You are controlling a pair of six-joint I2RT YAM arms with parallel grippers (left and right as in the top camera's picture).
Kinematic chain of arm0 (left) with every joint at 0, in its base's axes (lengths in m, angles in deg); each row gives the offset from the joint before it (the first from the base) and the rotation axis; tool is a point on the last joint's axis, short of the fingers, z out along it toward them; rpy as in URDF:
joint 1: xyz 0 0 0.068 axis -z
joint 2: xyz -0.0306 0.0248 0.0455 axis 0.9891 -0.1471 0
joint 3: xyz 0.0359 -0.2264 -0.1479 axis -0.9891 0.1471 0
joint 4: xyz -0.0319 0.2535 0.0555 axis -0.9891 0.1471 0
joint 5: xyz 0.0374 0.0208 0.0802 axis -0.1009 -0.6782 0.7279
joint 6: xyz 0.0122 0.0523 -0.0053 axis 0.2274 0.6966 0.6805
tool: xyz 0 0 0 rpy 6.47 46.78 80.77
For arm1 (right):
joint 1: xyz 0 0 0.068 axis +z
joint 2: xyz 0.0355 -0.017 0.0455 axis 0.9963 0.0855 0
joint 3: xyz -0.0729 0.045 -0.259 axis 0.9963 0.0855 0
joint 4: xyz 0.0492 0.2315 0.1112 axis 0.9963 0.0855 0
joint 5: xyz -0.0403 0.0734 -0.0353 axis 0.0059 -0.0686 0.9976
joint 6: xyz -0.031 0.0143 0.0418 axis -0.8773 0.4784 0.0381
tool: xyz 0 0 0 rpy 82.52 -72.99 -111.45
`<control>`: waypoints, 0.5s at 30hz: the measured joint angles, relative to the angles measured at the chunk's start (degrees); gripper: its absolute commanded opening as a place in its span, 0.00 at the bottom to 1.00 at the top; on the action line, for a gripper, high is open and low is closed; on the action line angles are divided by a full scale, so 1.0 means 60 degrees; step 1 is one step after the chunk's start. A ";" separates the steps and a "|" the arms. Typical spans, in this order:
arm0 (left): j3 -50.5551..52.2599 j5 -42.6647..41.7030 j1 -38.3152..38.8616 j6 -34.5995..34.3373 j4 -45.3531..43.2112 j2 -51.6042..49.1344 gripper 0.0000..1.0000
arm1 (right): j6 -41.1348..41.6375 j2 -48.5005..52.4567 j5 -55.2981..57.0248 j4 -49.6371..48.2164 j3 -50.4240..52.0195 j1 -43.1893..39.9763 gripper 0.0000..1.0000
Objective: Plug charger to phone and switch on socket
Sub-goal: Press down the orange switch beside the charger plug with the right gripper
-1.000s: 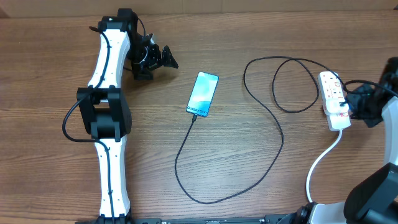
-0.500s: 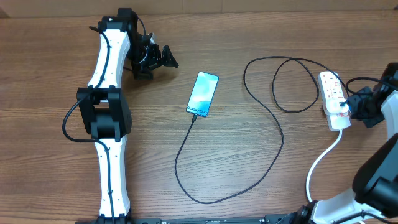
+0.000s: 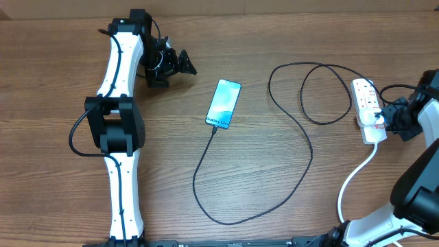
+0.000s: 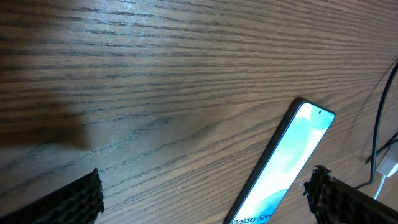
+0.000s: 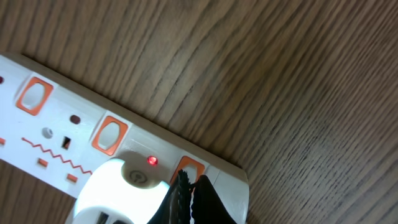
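At far right, the right gripper [image 5: 189, 194], tips pressed together, touched the socket [image 3: 368, 110] by a lit red lamp [image 5: 152, 161]; mid-table, the charger [image 3: 311, 152] met the phone [image 3: 224, 103]; the left gripper [image 3: 175, 68] stood spread.

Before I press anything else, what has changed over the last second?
Only the right arm moved: its links shifted slightly at the overhead view's right edge, while the right gripper stays shut at the near end of the socket. Nothing was grasped or released. The phone, charger, socket and open left gripper are unchanged.
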 measured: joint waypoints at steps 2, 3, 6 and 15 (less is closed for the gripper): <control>0.0000 0.0000 0.0000 0.0000 0.0000 0.0000 1.00 | 0.0000 0.0080 -0.0011 0.0000 0.0004 0.0011 0.04; 0.0000 0.0000 0.0000 0.0000 0.0000 0.0000 1.00 | -0.0004 0.0117 -0.0018 -0.0018 0.0004 0.0015 0.04; 0.0000 0.0000 0.0000 0.0004 0.0000 0.0000 1.00 | 0.0000 0.0149 -0.0033 -0.0142 0.0018 0.0015 0.04; 0.0000 -0.0004 0.0000 0.0000 0.0000 0.0000 1.00 | -0.0004 0.0153 -0.0182 -0.0608 0.0295 0.0018 0.04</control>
